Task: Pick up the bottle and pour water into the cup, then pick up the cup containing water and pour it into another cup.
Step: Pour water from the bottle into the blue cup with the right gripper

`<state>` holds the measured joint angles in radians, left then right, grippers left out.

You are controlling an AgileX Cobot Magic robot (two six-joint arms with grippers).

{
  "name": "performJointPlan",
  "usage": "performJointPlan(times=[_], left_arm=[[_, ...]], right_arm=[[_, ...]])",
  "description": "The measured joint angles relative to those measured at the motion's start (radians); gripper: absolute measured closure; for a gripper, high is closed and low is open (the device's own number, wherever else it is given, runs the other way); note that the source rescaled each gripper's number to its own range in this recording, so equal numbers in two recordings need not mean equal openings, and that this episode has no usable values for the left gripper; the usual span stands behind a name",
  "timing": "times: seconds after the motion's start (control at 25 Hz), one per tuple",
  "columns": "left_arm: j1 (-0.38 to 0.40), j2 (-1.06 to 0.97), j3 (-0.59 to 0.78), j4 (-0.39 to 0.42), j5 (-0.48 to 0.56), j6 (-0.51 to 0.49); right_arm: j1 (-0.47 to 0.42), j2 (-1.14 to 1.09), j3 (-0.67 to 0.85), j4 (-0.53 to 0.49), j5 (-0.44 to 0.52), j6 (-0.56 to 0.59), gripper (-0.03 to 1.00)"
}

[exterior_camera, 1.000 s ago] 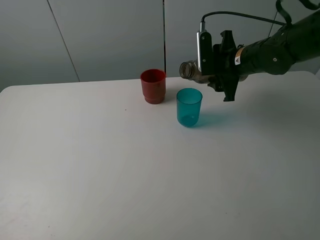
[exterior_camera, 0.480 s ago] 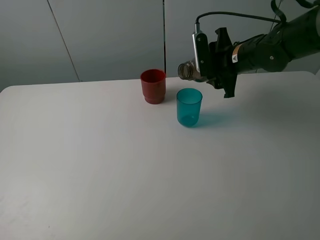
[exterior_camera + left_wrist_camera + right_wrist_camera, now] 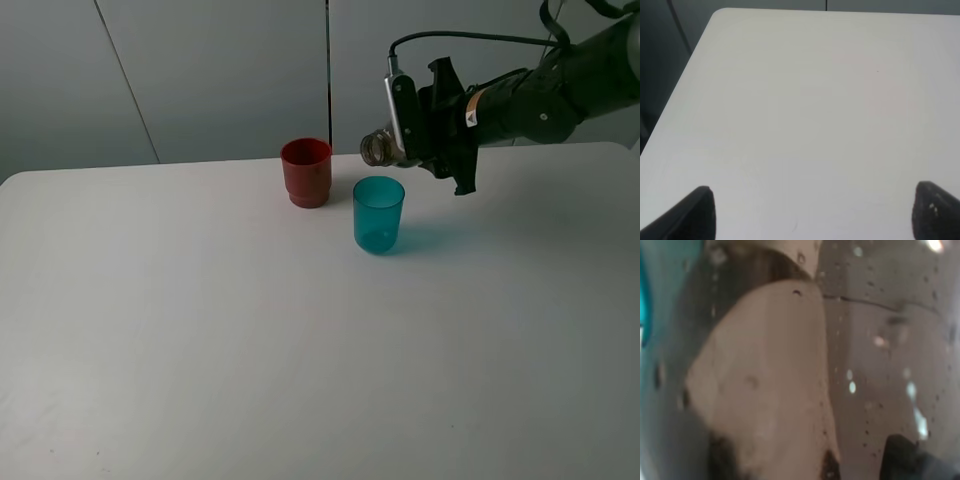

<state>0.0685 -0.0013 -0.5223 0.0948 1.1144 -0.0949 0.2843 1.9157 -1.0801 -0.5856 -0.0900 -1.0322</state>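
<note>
Bottle (image 3: 378,148) tipped sideways, body mostly hidden inside right gripper (image 3: 432,128) clamped on it, neck at 12 o'clock of teal cup (image 3: 379,213); red cup (image 3: 306,171) at its 10 o'clock. Left gripper (image 3: 815,214) spread wide, empty.

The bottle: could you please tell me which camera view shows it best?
The exterior high view: the bottle shows tipped sideways, neck clear. The right wrist view gives only a blurred close-up of its wall; the left wrist view misses it.

High camera overlooks table (image 3: 200,350); right-wrist camera hugs bottle (image 3: 865,365).
</note>
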Motion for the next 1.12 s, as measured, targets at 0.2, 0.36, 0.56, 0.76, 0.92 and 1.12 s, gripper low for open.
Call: performJointPlan(times=[0.2,0.36,0.56,0.76,0.92,1.12], left_arm=[[0.000,0.000,0.000,0.000,0.000,0.000],[0.000,0.000,0.000,0.000,0.000,0.000],[0.000,0.000,0.000,0.000,0.000,0.000],[0.000,0.000,0.000,0.000,0.000,0.000],[0.000,0.000,0.000,0.000,0.000,0.000],[0.000,0.000,0.000,0.000,0.000,0.000]], right_arm=[[-0.002,0.000,0.000,-0.002,0.000,-0.052,0.96],[-0.002,0.000,0.000,-0.002,0.000,-0.095,0.96],[-0.002,0.000,0.000,-0.004,-0.002,-0.119,0.96],[-0.002,0.000,0.000,-0.004,-0.002,-0.132,0.96],[-0.002,0.000,0.000,-0.004,-0.002,-0.135,0.96],[-0.004,0.000,0.000,-0.004,-0.002,-0.151,0.96]])
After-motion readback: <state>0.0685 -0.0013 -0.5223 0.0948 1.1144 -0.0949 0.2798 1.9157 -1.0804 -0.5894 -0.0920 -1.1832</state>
